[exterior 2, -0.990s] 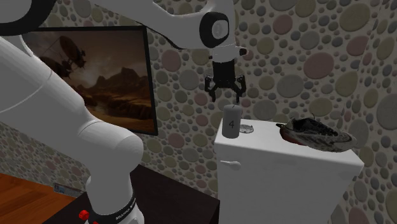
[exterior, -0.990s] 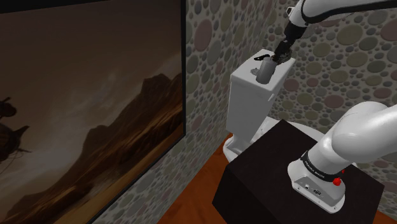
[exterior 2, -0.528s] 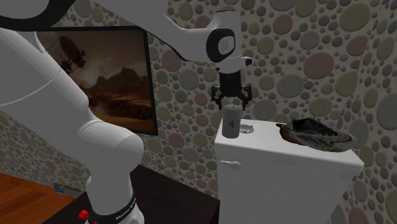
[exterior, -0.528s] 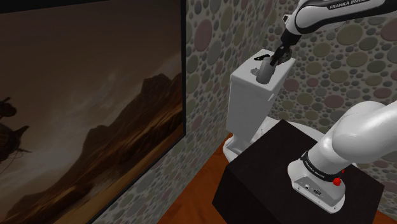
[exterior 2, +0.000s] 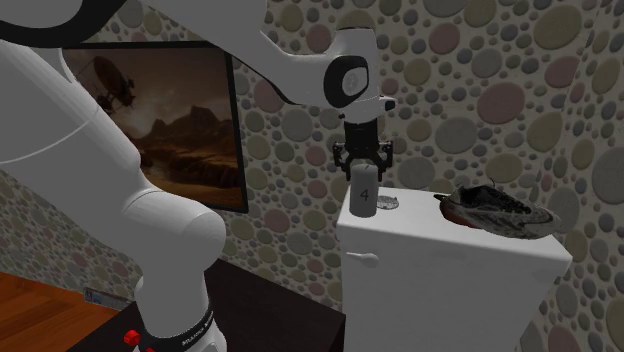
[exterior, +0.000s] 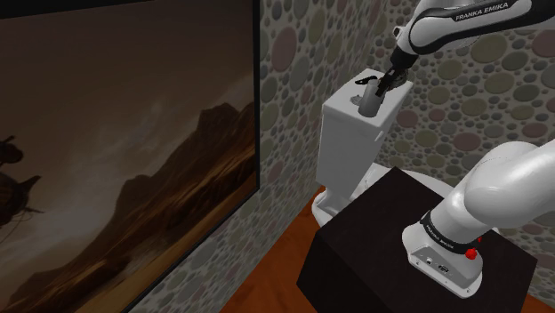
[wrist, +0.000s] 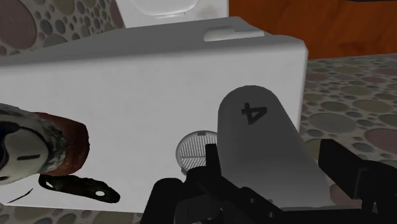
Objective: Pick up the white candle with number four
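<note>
- Pebble-patterned walls enclose a white toilet tank (exterior 2: 450, 262). The candle (exterior 2: 364, 192), grey and marked 4, stands upright on the tank's lid, near a worn shoe (exterior 2: 497, 211).
- Over the candle's top sits the gripper (exterior 2: 365, 157), its fingers (wrist: 343, 167) apart and straddling the body. No clamp is evident.
- Assessment: approach complete; closing and lifting remain. The candle rests on the lid, not yet raised.

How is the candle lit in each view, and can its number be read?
Shoulder view: the candle is dim grey, number unreadable. Second exterior view: evenly lit, the 4 is clear. Wrist view: plain grey, the 4 shows upside down.
</note>
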Available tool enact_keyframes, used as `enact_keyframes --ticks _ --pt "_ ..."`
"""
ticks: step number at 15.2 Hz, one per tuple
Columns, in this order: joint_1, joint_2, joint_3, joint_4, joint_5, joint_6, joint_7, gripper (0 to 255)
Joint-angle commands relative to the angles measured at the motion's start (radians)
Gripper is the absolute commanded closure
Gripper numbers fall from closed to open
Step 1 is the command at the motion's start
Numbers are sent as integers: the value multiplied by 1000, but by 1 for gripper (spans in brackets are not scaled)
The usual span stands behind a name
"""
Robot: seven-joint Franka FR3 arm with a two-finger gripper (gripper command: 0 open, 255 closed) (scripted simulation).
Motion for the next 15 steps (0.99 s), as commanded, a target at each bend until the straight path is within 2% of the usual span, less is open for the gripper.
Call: enact_keyframes --ticks 1,6,15 --pt "0 1 0 -1 0 0 0 255" --pt "0 3 -1 -2 0 2 0 255" --pt "2 -38 26 89 7 -128 2 255"
